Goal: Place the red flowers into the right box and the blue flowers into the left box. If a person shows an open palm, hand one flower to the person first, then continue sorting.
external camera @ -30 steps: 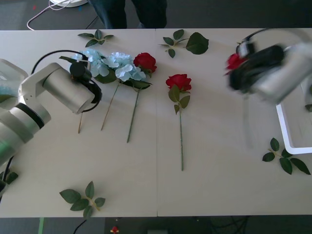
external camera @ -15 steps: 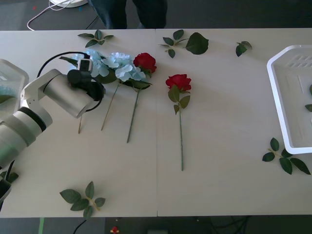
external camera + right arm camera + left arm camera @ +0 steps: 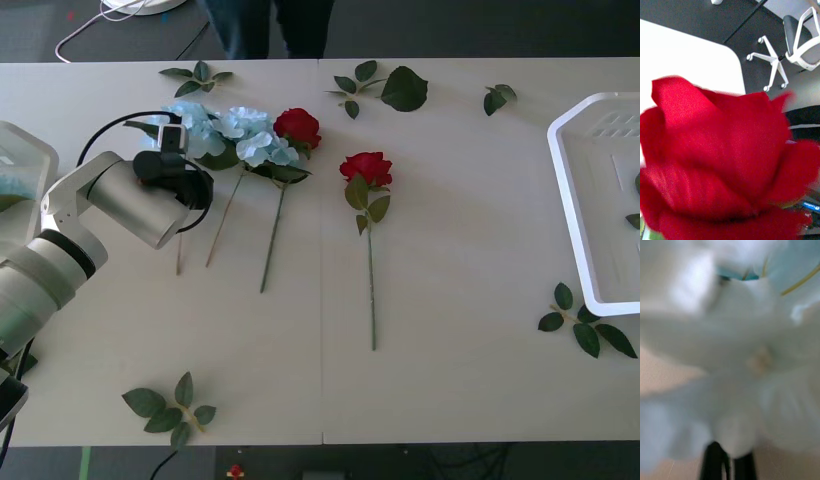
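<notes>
Pale blue flowers point(image 3: 245, 135) lie in a bunch at the far left of the table, a red flower point(image 3: 297, 125) against them. Another red flower point(image 3: 367, 166) lies alone in the middle. My left gripper point(image 3: 172, 142) is down on the leftmost blue bloom point(image 3: 752, 363); its black fingers point(image 3: 715, 463) sit close together, shut on it. A red bloom point(image 3: 722, 161) hangs right before the right wrist camera, held above the floor; it hides the fingers. The right box point(image 3: 570, 190) is at the table's right edge, the left box point(image 3: 35, 150) at the left edge behind my arm.
Loose leaf sprigs lie at the far edge point(image 3: 385, 88), far left point(image 3: 197, 75), front left point(image 3: 170, 405) and beside the right box point(image 3: 585, 325). Behind the held rose are a white rounded corner point(image 3: 696, 56) and an office chair point(image 3: 797, 45).
The right arm with its red rose has swung out of the front view. The left gripper has shifted onto the blue bloom, and that flower's stem has slid to the right.
</notes>
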You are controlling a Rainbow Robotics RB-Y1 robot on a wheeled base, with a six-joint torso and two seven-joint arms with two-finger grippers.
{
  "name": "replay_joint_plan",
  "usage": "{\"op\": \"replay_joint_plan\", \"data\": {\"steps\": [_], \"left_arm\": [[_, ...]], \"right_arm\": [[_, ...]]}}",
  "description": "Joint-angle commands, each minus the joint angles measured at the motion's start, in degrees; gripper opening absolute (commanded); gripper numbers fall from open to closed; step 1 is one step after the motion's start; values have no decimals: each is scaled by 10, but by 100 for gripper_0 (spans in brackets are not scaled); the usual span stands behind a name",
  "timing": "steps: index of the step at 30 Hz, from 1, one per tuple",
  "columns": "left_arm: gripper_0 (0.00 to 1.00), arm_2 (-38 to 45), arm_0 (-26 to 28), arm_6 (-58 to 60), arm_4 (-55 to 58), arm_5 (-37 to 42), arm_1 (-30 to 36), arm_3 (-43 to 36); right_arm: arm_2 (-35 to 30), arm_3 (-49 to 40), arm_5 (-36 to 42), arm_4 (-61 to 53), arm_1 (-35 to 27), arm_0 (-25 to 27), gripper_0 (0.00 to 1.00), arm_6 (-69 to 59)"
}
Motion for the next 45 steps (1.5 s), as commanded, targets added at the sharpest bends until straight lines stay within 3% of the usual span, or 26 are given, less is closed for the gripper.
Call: {"op": "replay_joint_plan", "data": {"steps": [1,9,15,26,31,37,45], "left_arm": [[0,8,16,38,-10,-2,-6,4],[0,8,16,38,-14,-2,3,4],[0,8,17,38,-14,-3,6,4],[0,7,17,38,-15,-2,10,4],[0,7,17,38,-15,-2,10,4],[0,7,17,38,-15,-2,10,4],[0,7,17,38,-15,-2,10,4]], "right_arm": [[-11,7,-5,7,14,-34,100,1],[-11,-5,-10,-14,17,-33,100,-7],[-14,-72,-10,-93,-17,-3,100,-9],[-127,-314,-23,-191,-48,169,100,-21],[-143,-408,-23,-247,-34,215,100,-52],[-139,-465,11,-268,44,210,100,-65],[-55,-472,113,-188,167,123,100,-110]]}}
